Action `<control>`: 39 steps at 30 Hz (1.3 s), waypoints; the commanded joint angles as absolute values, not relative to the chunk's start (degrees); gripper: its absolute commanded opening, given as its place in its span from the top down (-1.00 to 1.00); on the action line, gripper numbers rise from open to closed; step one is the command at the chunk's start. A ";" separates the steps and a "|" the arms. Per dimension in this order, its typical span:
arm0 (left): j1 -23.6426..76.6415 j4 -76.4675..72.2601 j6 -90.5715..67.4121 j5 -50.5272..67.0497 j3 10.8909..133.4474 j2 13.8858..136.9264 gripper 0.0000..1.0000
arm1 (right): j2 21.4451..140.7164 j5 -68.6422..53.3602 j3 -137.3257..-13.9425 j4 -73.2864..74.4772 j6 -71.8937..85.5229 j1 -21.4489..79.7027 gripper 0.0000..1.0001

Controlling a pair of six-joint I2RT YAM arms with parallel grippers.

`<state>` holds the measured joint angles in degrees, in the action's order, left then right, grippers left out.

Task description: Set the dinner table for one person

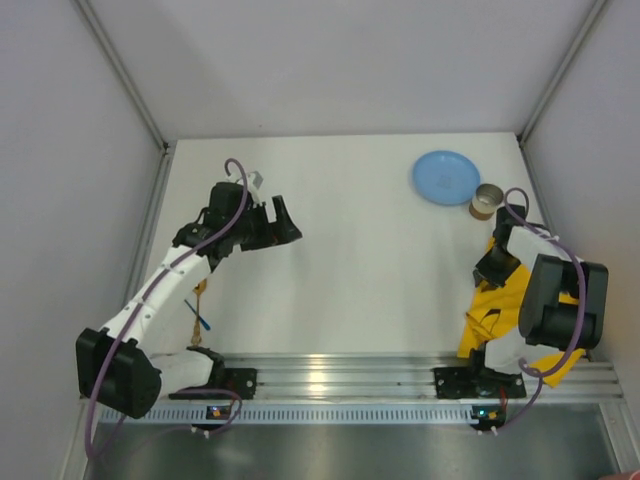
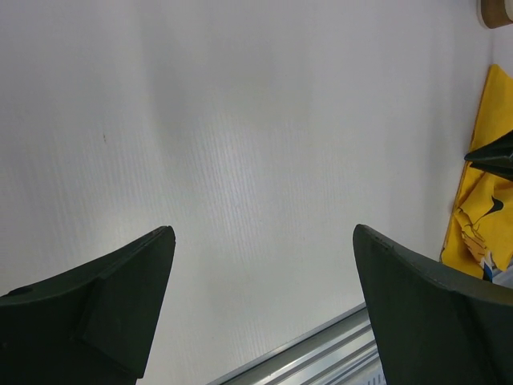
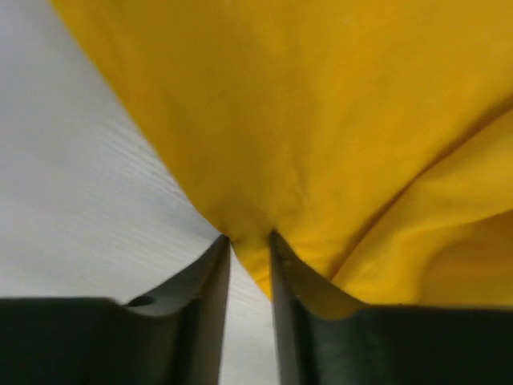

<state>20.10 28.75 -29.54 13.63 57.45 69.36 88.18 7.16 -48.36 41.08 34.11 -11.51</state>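
The white dinner table [image 1: 380, 280] fills the workspace. A crumpled yellow cloth mat [image 1: 488, 312] lies at its right near edge, partly under my right arm. My right gripper [image 1: 497, 262] is shut on a fold of the mat's edge; in the right wrist view the yellow cloth [image 3: 321, 120] is pinched between the nearly closed fingers of the gripper [image 3: 248, 241]. My left gripper [image 1: 290, 222] is open and empty, held above bare table at the left; in the left wrist view the gripper [image 2: 264, 233] frames mostly white tabletop.
A blue plate [image 1: 446, 177] and a brown cup [image 1: 486, 201] stand at the back right. A blue-handled utensil [image 1: 200, 318] and a wooden one [image 1: 199, 298] lie under the left arm. An aluminium rail [image 1: 340, 375] runs along the near edge. Grey walls enclose the table.
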 commanded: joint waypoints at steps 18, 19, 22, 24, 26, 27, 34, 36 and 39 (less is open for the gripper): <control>20.83 31.11 -31.46 6.95 60.20 65.30 -0.94 | 82.80 -7.29 -59.31 37.70 52.52 23.88 1.00; 20.92 31.46 -31.55 6.60 60.73 65.22 -0.94 | 82.71 -7.29 -60.89 38.23 54.47 28.60 1.00; 21.27 32.60 -31.38 5.10 61.52 64.78 -0.94 | 82.88 -8.17 -65.12 36.93 62.56 35.22 1.00; 21.36 33.22 -31.46 4.14 61.79 64.51 -0.95 | 84.45 -12.27 -66.53 33.68 65.29 36.91 1.00; 21.45 33.92 -31.73 3.96 61.88 63.81 -0.95 | 86.21 -15.10 -68.45 28.76 65.65 38.49 0.92; 21.62 34.19 -32.08 3.78 61.79 63.55 -0.95 | 88.31 -18.68 -69.08 26.74 65.13 38.84 -0.05; 23.20 35.94 -33.66 2.38 58.28 62.58 -0.97 | 93.78 -25.76 -73.84 27.42 59.69 38.85 -0.99; 24.34 35.95 -34.71 2.11 56.96 61.97 -0.97 | 91.59 -24.96 -72.34 29.08 57.05 37.28 -0.99; 26.01 34.81 -36.03 3.25 53.45 61.43 -0.97 | 87.72 -21.90 -69.26 34.33 52.57 34.21 -1.00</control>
